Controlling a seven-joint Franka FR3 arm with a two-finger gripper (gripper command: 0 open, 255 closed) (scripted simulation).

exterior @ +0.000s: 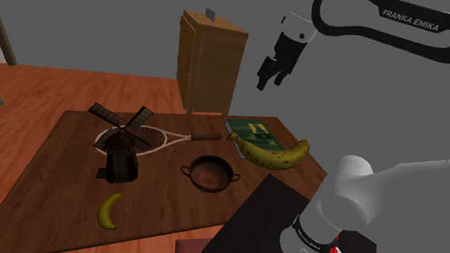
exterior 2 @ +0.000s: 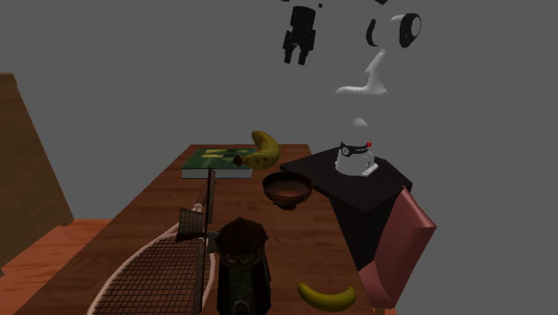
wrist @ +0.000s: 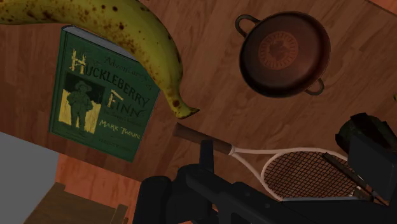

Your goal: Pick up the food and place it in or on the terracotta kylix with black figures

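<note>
A large brown-spotted banana lies partly on a green book at the table's far corner near the stand. A smaller plain yellow banana lies near the table's front edge in the shoulder view. The kylix is a shallow reddish-brown bowl with two loop handles, standing empty between the two bananas. My gripper hangs open high above the book and the spotted banana, holding nothing.
A dark model windmill stands next to the head of a tennis racket beside the kylix. A wooden cabinet stands beyond the table. The dark stand abuts the table, with a reddish chair next to it.
</note>
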